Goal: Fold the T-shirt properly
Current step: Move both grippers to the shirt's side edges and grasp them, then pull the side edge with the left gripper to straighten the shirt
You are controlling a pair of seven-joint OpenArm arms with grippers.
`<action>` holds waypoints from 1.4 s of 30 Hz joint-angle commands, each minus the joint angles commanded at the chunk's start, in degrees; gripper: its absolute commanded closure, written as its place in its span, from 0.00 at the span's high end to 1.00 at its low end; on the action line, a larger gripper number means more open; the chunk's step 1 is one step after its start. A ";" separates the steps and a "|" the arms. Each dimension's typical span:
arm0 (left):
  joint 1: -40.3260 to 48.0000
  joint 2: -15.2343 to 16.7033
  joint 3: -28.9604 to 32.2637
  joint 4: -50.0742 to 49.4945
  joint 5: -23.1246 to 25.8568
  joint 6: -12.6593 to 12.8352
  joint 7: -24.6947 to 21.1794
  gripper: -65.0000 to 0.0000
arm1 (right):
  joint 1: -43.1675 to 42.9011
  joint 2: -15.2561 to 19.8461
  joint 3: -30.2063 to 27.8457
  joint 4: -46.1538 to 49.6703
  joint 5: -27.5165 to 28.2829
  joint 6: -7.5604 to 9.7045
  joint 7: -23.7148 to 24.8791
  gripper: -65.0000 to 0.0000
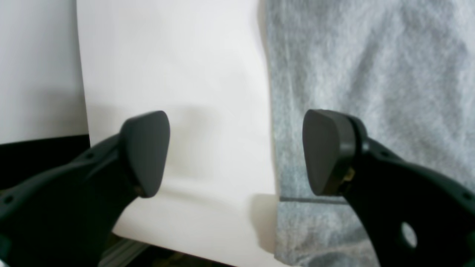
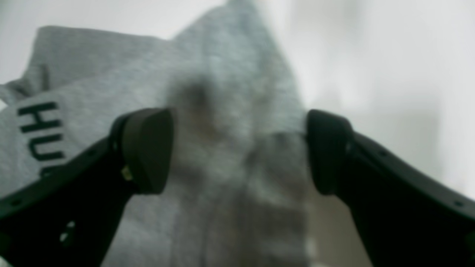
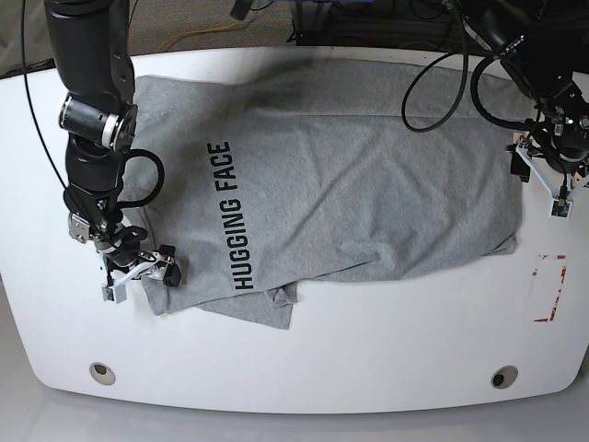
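T-shirt, left wrist view: heather-grey cotton T-shirt (image 1: 371, 74) fills the right half, its straight side edge running down the white counter (image 1: 174, 74); a stitched hem line crosses low, so this looks like the bottom corner, a sensible place to take hold for a fold
Left gripper, left wrist view: black left gripper (image 1: 235, 152) has its jaws spread wide and holding nothing; one pad is over bare counter, the other over cloth, so they straddle the edge; whether they touch the cloth I cannot tell
Cut off, left wrist view: the dark strip at lower left is too blurred to name
T-shirt, right wrist view: a raised fold of grey cloth sits between the jaws, with black letters "HU" at the left; likely the sleeve or shoulder end
Right gripper, right wrist view: black right gripper (image 2: 239, 150) has jaws wide, not closed on the cloth; the picture is soft, so contact is unclear
Base view: shirt (image 3: 368, 184) lies spread sideways across the counter (image 3: 304, 368), the near sleeve tucked under; right gripper (image 3: 138, 267) at the shirt's near-left corner, left gripper (image 3: 545, 175) at its right edge; the two ends suit a paired lift
Hidden, base view: the collar is not visible; the red mark (image 3: 549, 290) at the right I cannot identify
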 joint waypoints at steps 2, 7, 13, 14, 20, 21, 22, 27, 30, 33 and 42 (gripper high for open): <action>0.00 -0.09 0.00 0.00 0.00 0.00 0.00 0.81 | -0.09 -0.26 0.00 0.00 -0.09 -0.09 1.49 0.67; -0.44 -0.35 0.00 0.00 0.09 0.00 0.00 0.81 | -0.09 -0.35 0.00 0.00 -0.09 -0.09 1.58 0.41; -3.60 -0.26 0.18 -4.57 0.18 0.00 0.00 0.81 | -0.09 -0.35 -0.09 0.00 -0.09 -0.09 1.58 0.07; -5.01 -0.26 0.09 -6.33 0.18 0.00 0.00 0.81 | -0.09 -0.35 -0.09 0.00 -0.09 -0.09 1.58 0.02; -13.10 -0.26 0.09 -17.05 -0.09 6.64 -1.93 0.81 | -0.09 -0.09 -0.09 0.09 -0.09 0.00 1.58 0.00; -14.33 -0.26 0.18 -18.90 -0.09 6.73 -3.43 0.81 | -0.09 -0.09 -0.09 0.09 -0.09 0.00 1.58 0.00; -15.21 -0.26 0.26 -20.22 0.00 6.81 -4.66 0.81 | -0.09 -0.09 -0.09 0.09 -0.09 0.00 1.58 0.00; -18.81 -0.18 0.44 -29.80 0.18 6.90 -10.20 0.81 | -1.05 -0.09 -0.09 0.18 -0.09 0.00 1.58 0.00; -20.48 -0.26 0.53 -34.29 0.18 6.90 -10.37 0.81 | -1.41 -0.18 -0.09 0.26 -0.09 0.00 1.58 0.00; -20.48 -0.35 0.53 -34.99 0.18 6.90 -10.37 0.81 | -1.58 -0.26 -0.09 0.26 0.00 0.00 1.58 0.00; -8.00 0.62 3.08 -28.92 0.00 6.64 -10.29 0.81 | -1.76 -0.26 0.09 0.26 0.35 0.00 1.58 0.00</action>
